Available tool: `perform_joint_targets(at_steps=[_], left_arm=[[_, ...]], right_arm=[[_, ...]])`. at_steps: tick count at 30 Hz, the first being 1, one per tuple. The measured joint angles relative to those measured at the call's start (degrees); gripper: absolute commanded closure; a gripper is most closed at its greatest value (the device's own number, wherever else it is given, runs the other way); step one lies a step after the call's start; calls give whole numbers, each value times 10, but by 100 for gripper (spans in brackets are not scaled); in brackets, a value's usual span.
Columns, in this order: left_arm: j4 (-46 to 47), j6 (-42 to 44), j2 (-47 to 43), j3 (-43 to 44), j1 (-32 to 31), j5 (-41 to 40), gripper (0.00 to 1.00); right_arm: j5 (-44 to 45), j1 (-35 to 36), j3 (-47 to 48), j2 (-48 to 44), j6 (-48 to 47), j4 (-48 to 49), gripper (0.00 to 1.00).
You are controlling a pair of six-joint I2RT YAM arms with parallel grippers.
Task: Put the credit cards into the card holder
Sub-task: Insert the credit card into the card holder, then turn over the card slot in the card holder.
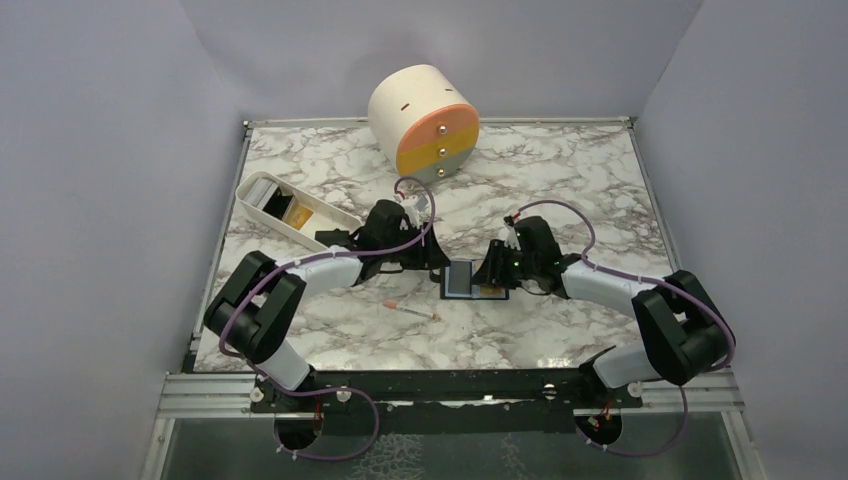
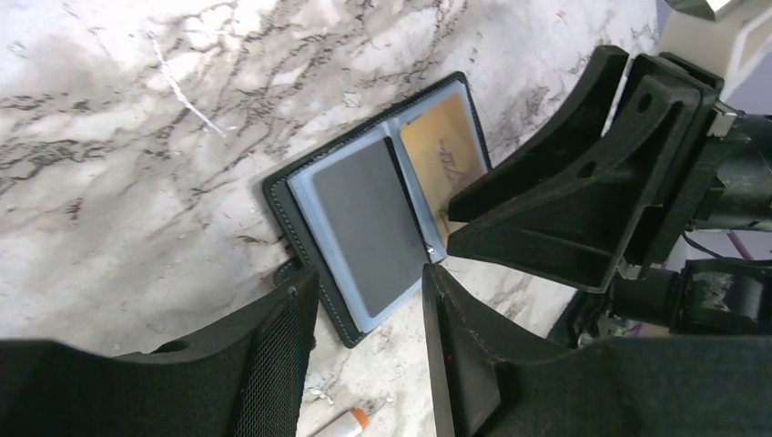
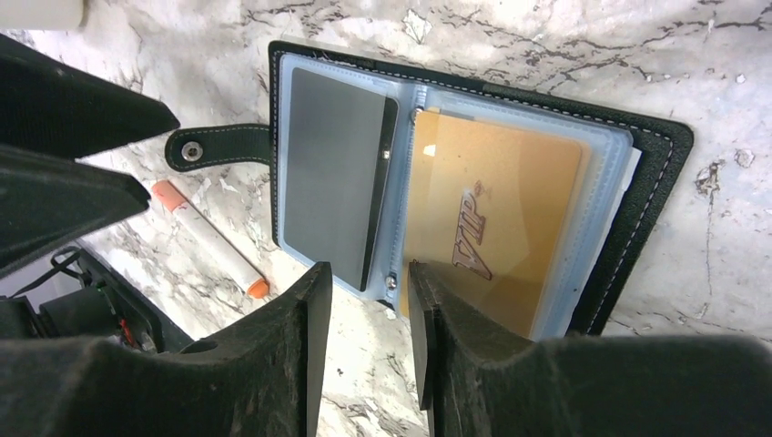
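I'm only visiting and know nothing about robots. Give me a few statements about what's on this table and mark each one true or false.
1. The card holder lies open on the table. True.
2. The gold card lies loose on the marble. False: it sits inside a clear sleeve of the holder.
3. A white stick with orange tips lies near the holder. True.
4. The round drawer box stands at the table's near edge, between the arms. False: it stands at the far edge.

top wide; wrists near card holder (image 3: 657,155)
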Motion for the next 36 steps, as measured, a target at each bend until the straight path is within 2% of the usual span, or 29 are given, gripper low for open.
perform_joint_targets(at_steps=[5, 10, 13, 27, 36], left_arm=[[11, -14, 1, 0, -9, 18, 52], [20, -21, 13, 6, -22, 30, 52], [27, -25, 26, 10, -28, 38, 53], [38, -30, 92, 14, -37, 48, 57], [43, -29, 96, 14, -37, 48, 57]], right_arm=[[9, 0, 13, 0, 0, -15, 54], [47, 0, 30, -27, -11, -50, 41], [78, 0, 38, -50, -19, -75, 37], [105, -5, 35, -52, -21, -97, 35], [110, -5, 18, -34, -22, -87, 34]])
